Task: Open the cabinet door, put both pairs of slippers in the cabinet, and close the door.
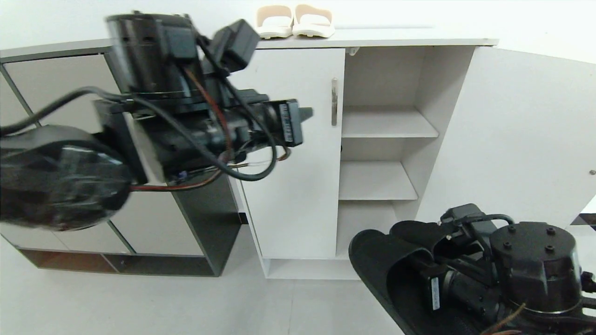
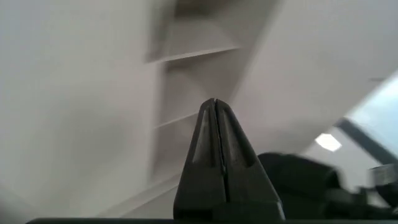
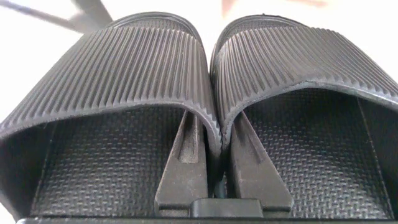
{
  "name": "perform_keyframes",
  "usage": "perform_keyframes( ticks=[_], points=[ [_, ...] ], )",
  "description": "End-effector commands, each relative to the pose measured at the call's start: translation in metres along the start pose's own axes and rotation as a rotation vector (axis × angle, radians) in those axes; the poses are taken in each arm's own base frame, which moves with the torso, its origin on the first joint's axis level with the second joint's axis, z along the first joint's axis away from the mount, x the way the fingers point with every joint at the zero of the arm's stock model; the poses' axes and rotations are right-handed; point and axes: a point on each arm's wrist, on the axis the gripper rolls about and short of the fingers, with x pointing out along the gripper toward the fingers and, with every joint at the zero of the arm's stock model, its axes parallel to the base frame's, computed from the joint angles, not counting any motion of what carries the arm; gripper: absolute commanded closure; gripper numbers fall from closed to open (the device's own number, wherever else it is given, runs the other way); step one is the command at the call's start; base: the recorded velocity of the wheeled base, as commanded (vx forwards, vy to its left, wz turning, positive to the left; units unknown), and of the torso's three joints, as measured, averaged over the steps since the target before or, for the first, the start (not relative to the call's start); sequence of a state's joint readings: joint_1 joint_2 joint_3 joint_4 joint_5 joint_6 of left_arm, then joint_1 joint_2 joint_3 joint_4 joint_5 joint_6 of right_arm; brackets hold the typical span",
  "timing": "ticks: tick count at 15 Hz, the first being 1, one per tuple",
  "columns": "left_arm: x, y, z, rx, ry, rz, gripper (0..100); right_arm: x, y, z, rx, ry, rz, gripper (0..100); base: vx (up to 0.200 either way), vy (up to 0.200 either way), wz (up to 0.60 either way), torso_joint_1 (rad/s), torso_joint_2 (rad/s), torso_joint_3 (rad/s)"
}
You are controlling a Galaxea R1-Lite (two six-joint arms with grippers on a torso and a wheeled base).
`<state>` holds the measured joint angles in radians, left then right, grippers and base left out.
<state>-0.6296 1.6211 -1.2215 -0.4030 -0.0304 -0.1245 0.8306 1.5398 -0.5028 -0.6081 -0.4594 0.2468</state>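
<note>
Now, head view: my right gripper (image 1: 435, 284) holds the black slippers (image 1: 386, 260) before the open cabinet (image 1: 298, 200), toes toward its shelves (image 1: 375, 182); beige slippers (image 1: 294, 22) on top.
Left wrist: left gripper (image 2: 216, 111) closed, empty.
Right wrist: jaws clamp both inner straps (image 3: 208, 93).

I see the black slippers (image 3: 124, 81) with fine ribbing across their straps and a pebbled diamond grain on the insoles. The cream slippers (image 1: 294, 21) are one plain tone. The cabinet (image 1: 293, 186) is flat white, shelves included, with a silver handle (image 1: 334, 101). The shelf unit (image 1: 205, 218) beside it has a dark grey frame and pale panels. The floor (image 1: 139, 302) is light grey. My left tool (image 2: 216, 109) is dark charcoal.
</note>
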Motion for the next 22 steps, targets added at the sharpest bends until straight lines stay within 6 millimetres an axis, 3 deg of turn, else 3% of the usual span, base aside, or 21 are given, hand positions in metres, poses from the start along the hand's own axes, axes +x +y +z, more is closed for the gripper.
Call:
perform_keyframes(
  ticks=[1, 4, 6, 8, 10, 13, 16, 22],
  points=[
    [-0.135, 0.012, -0.008, 0.04, -0.025, 0.403, 100, 0.022, -0.002, 0.002, 0.009, 0.017, -0.06, 100, 0.0, 0.0, 0.0, 0.0, 0.0, 0.0],
    [-0.228, 0.029, -0.059, 0.079, -0.054, 0.72, 100, 0.03, -0.001, 0.0, 0.004, 0.031, -0.08, 100, 0.0, 0.0, 0.0, 0.0, 0.0, 0.0],
    [-0.272, 0.034, -0.1, 0.078, -0.079, 0.95, 100, 0.03, -0.001, 0.0, 0.003, 0.032, -0.08, 100, 0.0, 0.0, 0.0, 0.0, 0.0, 0.0],
    [-0.301, 0.028, -0.15, 0.08, -0.098, 1.102, 100, 0.029, -0.002, -0.002, 0.001, 0.036, -0.081, 100, 0.0, 0.0, 0.0, 0.0, 0.0, 0.0],
    [-0.315, 0.021, -0.191, 0.094, -0.109, 1.029, 100, 0.03, -0.002, -0.005, -0.006, 0.045, -0.082, 100, 0.0, 0.0, 0.0, 0.0, 0.0, 0.0],
    [-0.329, 0.009, -0.217, 0.141, -0.105, 0.865, 100, 0.034, -0.001, -0.01, -0.01, 0.057, -0.083, 100, 0.0, 0.0, 0.0, 0.0, 0.0, 0.0],
    [-0.326, 0.005, -0.227, 0.15, -0.014, 0.65, 100, 0.044, 0.002, -0.017, -0.001, 0.024, -0.075, 100, 0.0, 0.0, 0.0, 0.0, 0.0, 0.0],
    [-0.326, 0.005, -0.226, 0.158, -0.022, 0.623, 100, 0.066, 0.016, -0.011, 0.015, -0.047, -0.055, 100, 0.0, 0.0, 0.0, 0.0, 0.0, 0.0]
  ],
)
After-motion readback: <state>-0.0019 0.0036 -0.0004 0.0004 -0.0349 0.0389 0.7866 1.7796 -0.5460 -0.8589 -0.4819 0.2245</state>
